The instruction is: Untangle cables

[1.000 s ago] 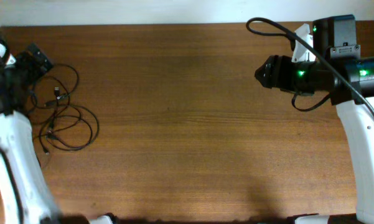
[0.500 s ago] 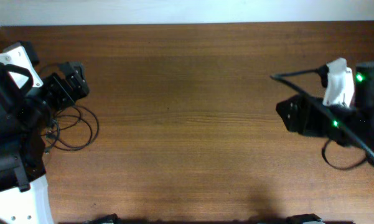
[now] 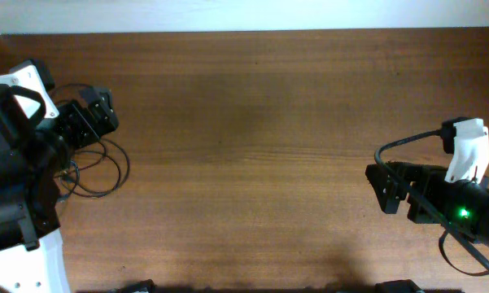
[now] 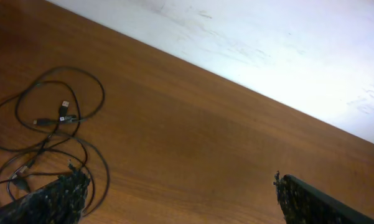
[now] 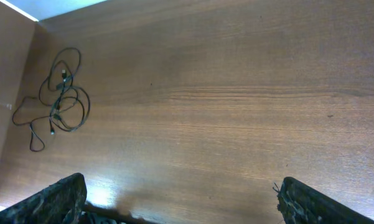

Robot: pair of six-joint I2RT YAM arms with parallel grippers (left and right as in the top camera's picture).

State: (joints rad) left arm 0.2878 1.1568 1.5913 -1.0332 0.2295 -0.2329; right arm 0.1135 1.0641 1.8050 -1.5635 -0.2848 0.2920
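Note:
The cables [image 3: 127,168] are a loose tangle of thin black cords with small plug ends, lying on the wooden table at the far left. My left gripper [image 3: 106,112] is open and empty, hovering over the tangle's far edge and partly hiding it. In the left wrist view the cables [image 4: 61,118] lie at the left, ahead of the open jaws [image 4: 180,200]. My right gripper [image 3: 376,187] is open and empty at the right side, far from the cables. The right wrist view shows the tangle [image 5: 62,102] far off at the upper left, beyond the open jaws [image 5: 180,200].
The brown wooden table [image 3: 244,146] spans the whole view. A white wall or surface [image 3: 228,15] runs along its far edge. The left arm's black body [image 3: 12,179] covers the table's left edge beside the cables.
The right arm has swung from the far right corner toward the table's front right. The left arm rose over the cables during the last second. The cables look unchanged.

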